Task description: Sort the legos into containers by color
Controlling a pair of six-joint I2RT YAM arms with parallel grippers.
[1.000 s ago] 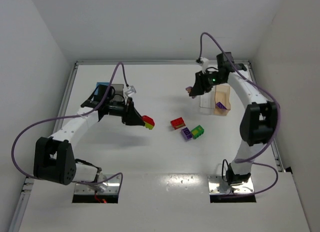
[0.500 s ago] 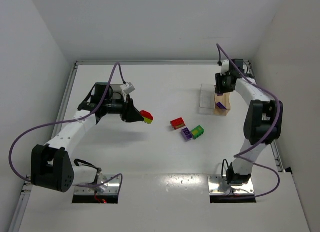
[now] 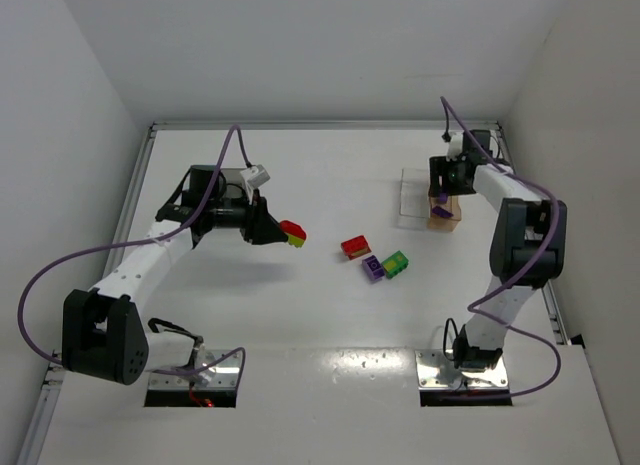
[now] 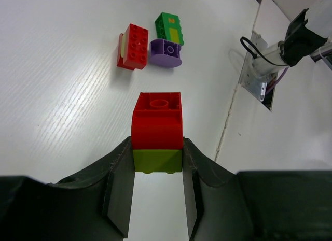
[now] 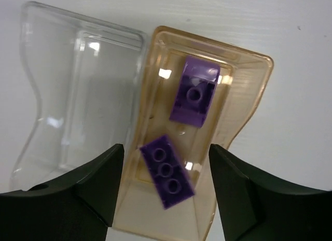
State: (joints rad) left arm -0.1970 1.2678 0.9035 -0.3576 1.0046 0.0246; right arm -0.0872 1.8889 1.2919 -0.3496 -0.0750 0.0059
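1. Tan bin (image 5: pixel 236 116): holds two purple bricks (image 5: pixel 194 98). The right gripper (image 5: pixel 165 150) is directly above, jaws wide and empty.
2. Clear bin (image 5: pixel 78 96): touches the tan bin, empty.
3. Red-on-lime clump (image 4: pixel 157 132): clamped in the left gripper (image 4: pixel 157 163), well apart from the tan bin, unsorted.
4. Red brick (image 4: pixel 134 46) and green-purple clump (image 4: pixel 167 39): loose on the table (image 3: pixel 300 165), nearer the tan bin, unsorted.

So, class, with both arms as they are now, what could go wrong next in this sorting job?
1. The left gripper grips a red-and-lime clump: dropped whole into a bin, it would mix colours.
2. The open right gripper hangs over the tan bin, close beside the clear bin; lowering or swinging could knock either.
3. A purple brick looks blurred and tilted there, so it may bounce out.
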